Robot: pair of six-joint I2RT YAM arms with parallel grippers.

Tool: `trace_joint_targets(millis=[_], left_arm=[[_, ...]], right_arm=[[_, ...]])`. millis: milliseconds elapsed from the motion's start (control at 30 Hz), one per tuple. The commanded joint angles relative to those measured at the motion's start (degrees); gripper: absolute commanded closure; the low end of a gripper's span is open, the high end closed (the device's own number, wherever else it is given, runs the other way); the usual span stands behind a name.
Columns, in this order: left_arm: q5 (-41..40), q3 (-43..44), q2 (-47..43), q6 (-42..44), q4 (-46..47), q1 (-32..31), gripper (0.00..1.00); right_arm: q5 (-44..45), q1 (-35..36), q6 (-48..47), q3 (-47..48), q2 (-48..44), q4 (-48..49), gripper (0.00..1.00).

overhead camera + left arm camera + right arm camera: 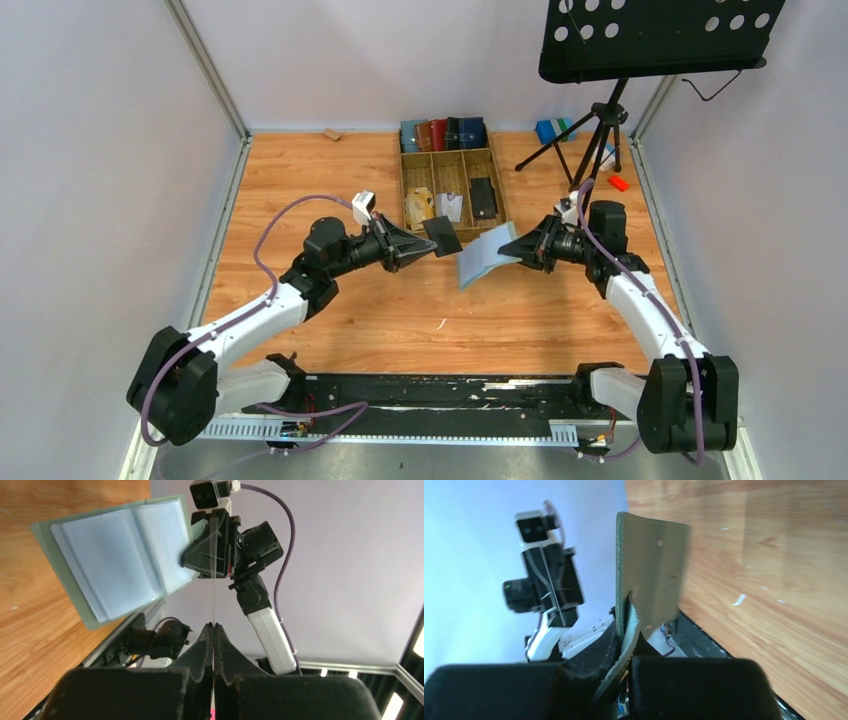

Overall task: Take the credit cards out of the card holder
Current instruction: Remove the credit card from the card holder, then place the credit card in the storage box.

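Near the wooden tray point(402, 190), we see the left gripper point(425, 246) pinching a credit card point(442, 236), the right gripper point(515, 250) pinching the open card holder point(483, 256).

The card holder point(651, 575) seems blurred (its inside hidden here).

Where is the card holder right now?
Top view, just right of centre: the card holder hangs open in the right pincer, beside the credit card pinched by the left pincer.
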Motion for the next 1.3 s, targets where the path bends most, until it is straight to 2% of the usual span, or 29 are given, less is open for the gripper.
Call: trace_joint_targets(millis=[0, 233, 467, 933, 1267], left_arm=[[-1.18, 4.89, -1.84, 9.58, -13.64, 0.8, 1.0], [-3.03, 19.98, 6.45, 24.85, -34.4, 0.81, 1.0], [-5.6, 35.12, 19.58, 34.72, -45.1, 0.66, 1.0], [-8.23, 62.93, 45.44, 41.44, -54.16, -0.43, 1.0], [-6.83, 79.27, 62.05, 39.24, -54.3, -0.43, 1.0]], right_arm=[[3.83, -2.8, -15.35, 2.04, 1.77, -15.74, 1.0], [7.27, -3.32, -24.59, 4.05, 2.47, -23.19, 1.0], [11.08, -3.37, -33.52, 5.71, 2.61, -29.94, 1.0], [15.45, -3.32, -36.25, 8.63, 2.11, -32.33, 1.0], [17.61, -3.36, -37.44, 9.9, 2.41, -33.66, 1.0]])
